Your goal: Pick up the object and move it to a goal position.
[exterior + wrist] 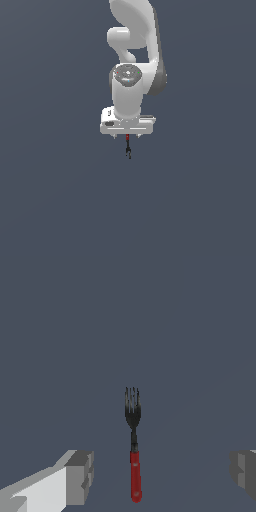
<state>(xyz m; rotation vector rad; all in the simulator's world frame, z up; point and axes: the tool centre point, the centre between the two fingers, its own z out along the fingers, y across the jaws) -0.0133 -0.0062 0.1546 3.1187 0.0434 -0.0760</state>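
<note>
The object is a small dark fork with a red handle, its prongs pointing away from the wrist camera. In the exterior view the fork shows as a tiny thin stick just below the white hand, red end toward the hand. My gripper is open: its grey fingertips stand far apart on either side of the red handle and touch nothing. In the exterior view the gripper hangs straight over the fork's red end. How high the fingers are above the fork I cannot tell.
Only a plain dark grey-blue surface lies around the fork in both views. The white arm rises above the hand in the exterior view.
</note>
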